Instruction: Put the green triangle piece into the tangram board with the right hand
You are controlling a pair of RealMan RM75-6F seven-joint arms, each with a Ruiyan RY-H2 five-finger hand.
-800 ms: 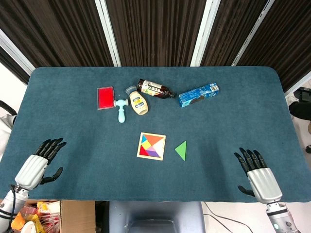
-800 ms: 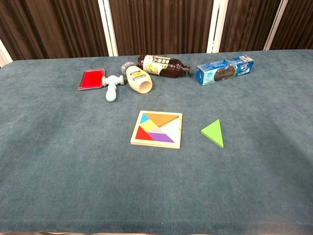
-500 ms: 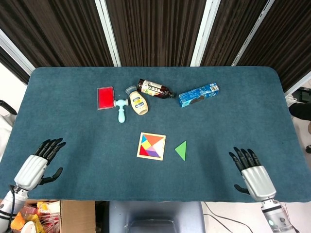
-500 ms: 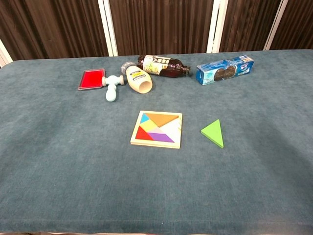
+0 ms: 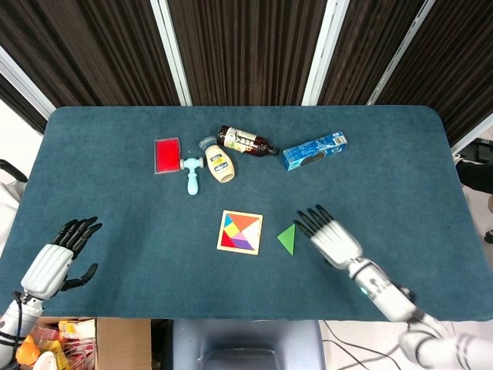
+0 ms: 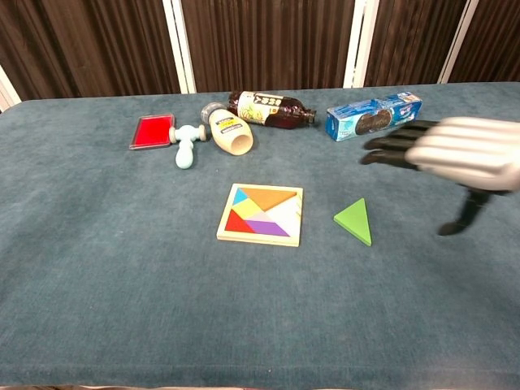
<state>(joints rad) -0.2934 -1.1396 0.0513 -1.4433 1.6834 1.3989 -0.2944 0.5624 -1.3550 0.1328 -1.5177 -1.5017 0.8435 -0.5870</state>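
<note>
1. Right hand (image 5: 330,237) has swung in from the near right edge of the desk (image 5: 92,169) to just right of the green triangle piece (image 5: 287,239); nothing else has moved.
2. Left hand (image 5: 55,260): parked at the near left corner, fingers spread, holding nothing. Not part of this task, so probably just kept out of the way.
3. Far side, left to right: red flat case (image 5: 166,155), light blue toy hammer (image 5: 192,176), cream squeeze bottle (image 5: 219,163) on its side, dark brown bottle (image 5: 245,142) on its side, blue snack packet (image 5: 313,151). All well apart from the work area; clutter only.
4. Tangram board (image 5: 239,232): flat at mid-desk, coloured pieces seated, pale empty gap at its right side. Looks like the slot for the triangle.
5. Green triangle piece: flat on the desk, just right of the board, not touching it.
6. Right hand: fingers extended and apart, palm down, nothing in it. In the chest view it hangs above the desk, beside and beyond the triangle, not touching. Reads as pre-grasp approach; grasp not yet begun.
</note>
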